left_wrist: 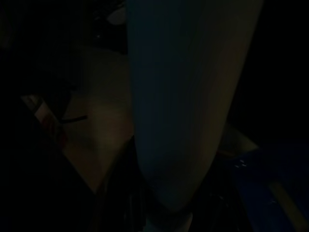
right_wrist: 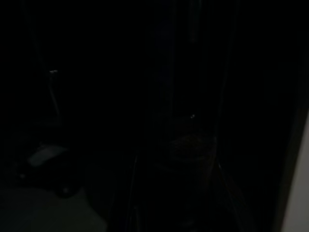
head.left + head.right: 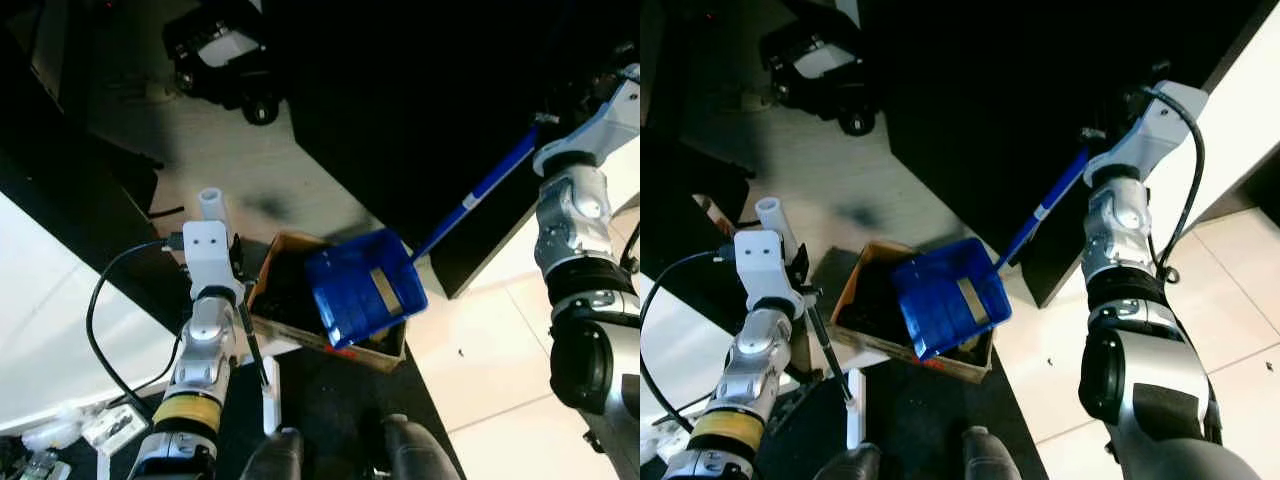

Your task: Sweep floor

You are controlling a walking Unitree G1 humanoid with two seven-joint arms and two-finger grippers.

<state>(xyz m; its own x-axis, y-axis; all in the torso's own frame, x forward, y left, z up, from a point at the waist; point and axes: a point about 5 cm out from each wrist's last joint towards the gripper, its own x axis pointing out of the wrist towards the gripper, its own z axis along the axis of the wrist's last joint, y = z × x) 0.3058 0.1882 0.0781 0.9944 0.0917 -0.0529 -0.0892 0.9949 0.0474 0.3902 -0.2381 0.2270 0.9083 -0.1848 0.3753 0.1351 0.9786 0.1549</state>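
Observation:
A blue dustpan [image 3: 362, 285] on a long blue handle [image 3: 480, 190] hangs tilted over an open cardboard box [image 3: 270, 268] with dark contents. My right gripper [image 3: 1098, 148] is up at the right, shut on the top of that handle; its fingers are lost in shadow. My left gripper [image 3: 238, 262] is beside the box's left edge, shut on a white broom pole [image 3: 210, 203] that sticks up above the wrist and reappears lower down [image 3: 268, 398]. In the dim left wrist view the pale broom pole [image 1: 183, 106] runs close past the camera.
A black wheeled machine [image 3: 225, 55] stands on the pale floor [image 3: 250, 160] behind the box. A large dark cabinet [image 3: 420, 100] rises to the right of it. A white surface [image 3: 50, 320] lies at the left, and my feet [image 3: 340, 450] are just below the box.

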